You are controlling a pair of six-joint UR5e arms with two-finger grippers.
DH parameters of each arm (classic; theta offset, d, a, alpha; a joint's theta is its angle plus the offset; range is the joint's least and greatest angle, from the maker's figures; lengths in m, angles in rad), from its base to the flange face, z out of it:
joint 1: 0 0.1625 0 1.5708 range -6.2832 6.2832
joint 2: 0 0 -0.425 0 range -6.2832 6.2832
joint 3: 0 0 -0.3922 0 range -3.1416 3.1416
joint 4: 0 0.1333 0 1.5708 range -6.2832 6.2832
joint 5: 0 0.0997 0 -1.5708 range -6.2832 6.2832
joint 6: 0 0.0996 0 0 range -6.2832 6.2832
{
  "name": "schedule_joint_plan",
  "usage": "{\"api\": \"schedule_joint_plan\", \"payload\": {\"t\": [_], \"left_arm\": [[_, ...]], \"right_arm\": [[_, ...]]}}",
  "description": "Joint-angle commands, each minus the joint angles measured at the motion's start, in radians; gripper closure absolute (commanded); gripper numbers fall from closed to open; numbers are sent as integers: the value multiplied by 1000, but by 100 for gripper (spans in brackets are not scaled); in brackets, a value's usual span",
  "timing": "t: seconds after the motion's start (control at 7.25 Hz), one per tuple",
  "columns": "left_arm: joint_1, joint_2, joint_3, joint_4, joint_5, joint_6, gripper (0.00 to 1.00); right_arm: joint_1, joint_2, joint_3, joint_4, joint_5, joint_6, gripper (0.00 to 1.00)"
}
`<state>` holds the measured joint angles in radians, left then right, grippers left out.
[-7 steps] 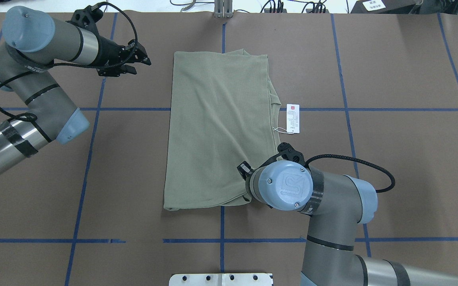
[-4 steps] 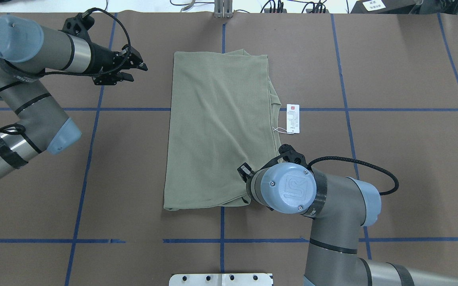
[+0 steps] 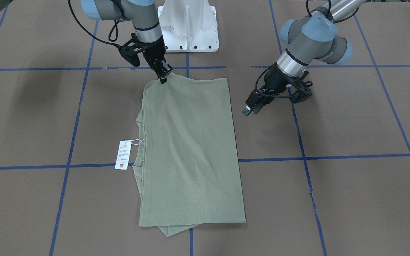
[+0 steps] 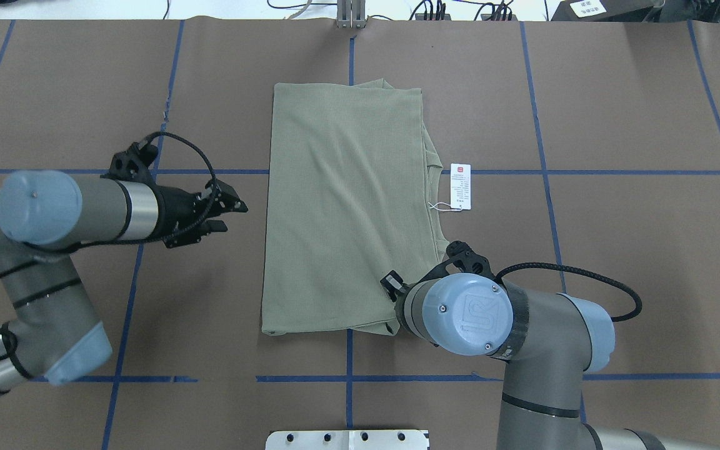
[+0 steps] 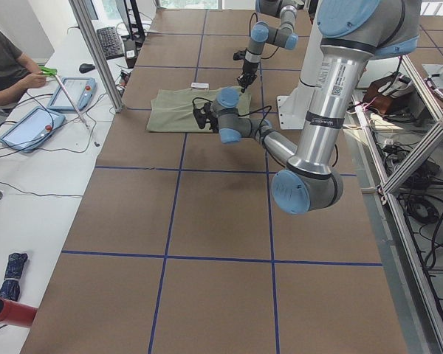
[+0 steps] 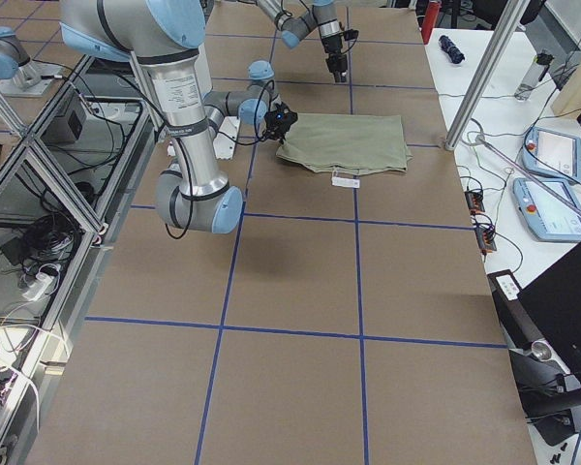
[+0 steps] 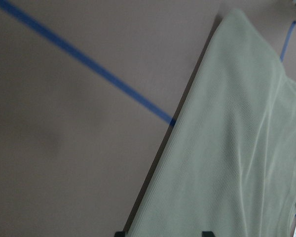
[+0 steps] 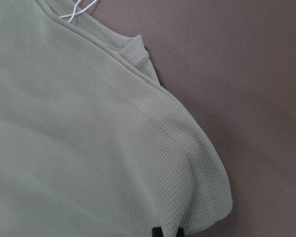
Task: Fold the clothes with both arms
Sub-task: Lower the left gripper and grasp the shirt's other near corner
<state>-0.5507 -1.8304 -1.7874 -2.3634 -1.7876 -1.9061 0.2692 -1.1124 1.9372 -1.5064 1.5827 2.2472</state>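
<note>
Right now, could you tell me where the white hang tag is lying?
In the overhead view the white hang tag lies flat just right of the folded green shirt, across a blue tape line.

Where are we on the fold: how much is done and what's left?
Done: the shirt lies as a long rectangle, no sleeves sticking out, hang tag out at the side. In hand: the right gripper pinches its robot-side corner; the left gripper hangs open beside the opposite edge, off the cloth. Left: probably the crosswise fold.
</note>
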Motion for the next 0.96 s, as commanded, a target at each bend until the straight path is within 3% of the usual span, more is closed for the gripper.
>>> {"api": "schedule_joint_plan", "payload": {"t": [0.0,0.55,0.83], "left_arm": [[174,22,-96,139,76,-120,40],[245,26,-77,142,123,-139,45],[253,20,-75,150,122,-143,64]], "right_arm": [[-5,-6,5,0,0,0,100],[-5,-6,6,0,0,0,100],[-5,-6,6,0,0,0,100]]}}
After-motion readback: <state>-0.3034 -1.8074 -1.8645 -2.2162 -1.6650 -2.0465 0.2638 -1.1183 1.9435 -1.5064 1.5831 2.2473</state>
